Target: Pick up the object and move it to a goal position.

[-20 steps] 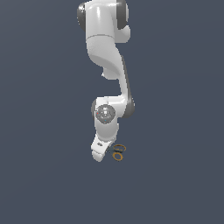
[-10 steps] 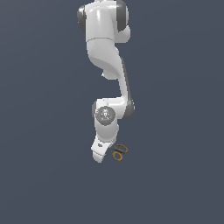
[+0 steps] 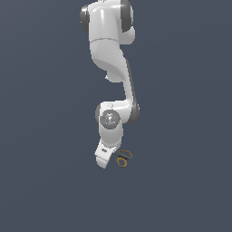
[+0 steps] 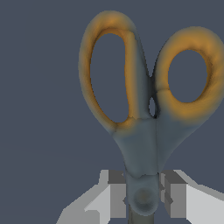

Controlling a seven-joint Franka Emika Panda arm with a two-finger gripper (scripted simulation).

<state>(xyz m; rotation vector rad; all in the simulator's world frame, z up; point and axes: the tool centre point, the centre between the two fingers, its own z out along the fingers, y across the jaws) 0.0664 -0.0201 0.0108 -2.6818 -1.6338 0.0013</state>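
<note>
The tool (image 4: 142,199) stood with its two fingers (image 4: 114,199) closed in against the pivot of the scissors (image 4: 140,131), one on each side, so it appeared to have them gripped at the joint. The orange ring handles (image 3: 123,157) jutted out beside the tool toward the exterior view's right, low under the arm (image 3: 111,68). The grasp looked made; the step in hand was judged to be the carry. Next would come a steady move toward the goal, which no picture showed.

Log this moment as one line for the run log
arm: low over floor | gripper: fingers either side of scissors pivot | handles: sticking out, free | lift: cannot tell
</note>
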